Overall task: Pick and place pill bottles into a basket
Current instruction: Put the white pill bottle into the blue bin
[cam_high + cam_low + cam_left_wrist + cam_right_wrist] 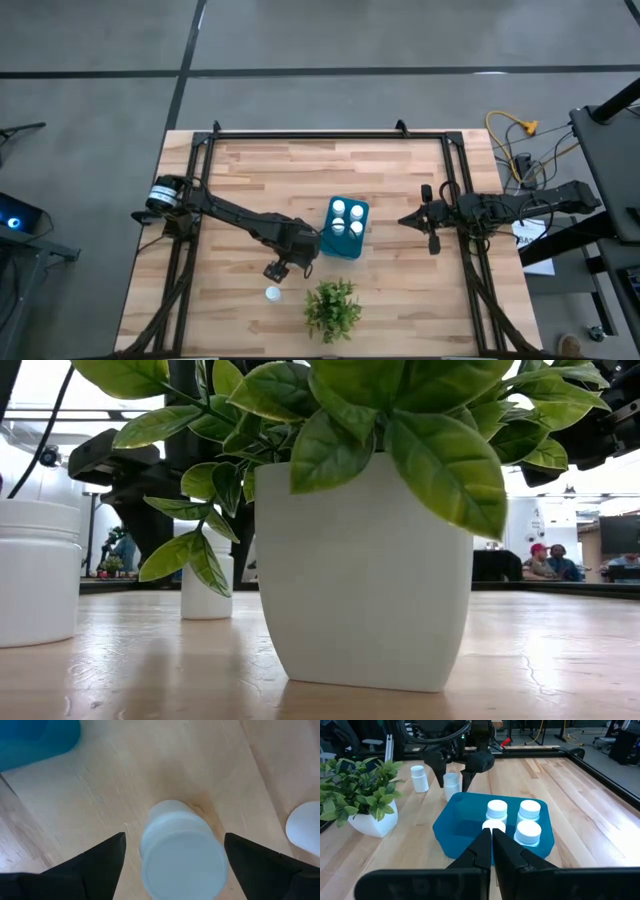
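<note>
The teal basket (345, 228) stands mid-table with several white pill bottles (528, 831) upright in it. My left gripper (174, 839) is open and points down over another white pill bottle (182, 857), which stands upright on the table near the basket's left side. Its fingers stand on either side of the cap without touching, which also shows in the right wrist view (451, 784). One more bottle (272, 293) stands on the table nearer the front edge. My right gripper (491, 840) is shut and empty, right of the basket.
A green plant in a white pot (332, 308) stands near the front edge, close to the loose bottle and right of it. It fills the low view (365, 560). Black frame rails (200, 150) run along the table's sides. People sit in the room beyond (545, 563).
</note>
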Available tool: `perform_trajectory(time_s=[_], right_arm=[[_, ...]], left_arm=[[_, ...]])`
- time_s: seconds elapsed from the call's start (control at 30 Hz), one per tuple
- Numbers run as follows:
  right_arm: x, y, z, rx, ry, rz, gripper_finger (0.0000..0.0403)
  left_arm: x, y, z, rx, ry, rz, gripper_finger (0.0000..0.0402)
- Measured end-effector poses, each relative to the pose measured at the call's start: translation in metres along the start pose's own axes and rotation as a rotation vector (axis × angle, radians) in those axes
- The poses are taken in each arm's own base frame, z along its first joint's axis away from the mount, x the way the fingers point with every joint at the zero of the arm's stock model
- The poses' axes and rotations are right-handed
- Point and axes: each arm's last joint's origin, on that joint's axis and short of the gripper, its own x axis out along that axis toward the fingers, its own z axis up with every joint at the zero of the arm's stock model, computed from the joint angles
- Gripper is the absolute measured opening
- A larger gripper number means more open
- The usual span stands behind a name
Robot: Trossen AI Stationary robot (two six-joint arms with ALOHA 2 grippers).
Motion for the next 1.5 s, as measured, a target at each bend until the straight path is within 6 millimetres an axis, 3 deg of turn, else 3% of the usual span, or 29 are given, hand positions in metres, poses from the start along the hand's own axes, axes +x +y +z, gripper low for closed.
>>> perform_trajectory(time_s=[0.3,1.1,1.5], right_arm=[[0.0001,0.0000,0.0000,0.003,0.001,0.000,0.0008],[0.0000,0.0000,0.0000,0.004,-0.001,0.000,0.0008],[-0.0001,0.0000,0.0001,0.004,-0.001,0.000,0.0008]], left_arm=[[-0.0003,0.0003,0.0012,0.000,-0.012,0.003,0.0279],[-0.0009,0.0010,0.0044,0.000,-0.045,0.007,0.0273],[-0.0010,0.0010,0.0043,-0.023,-0.045,0.006,0.0179]])
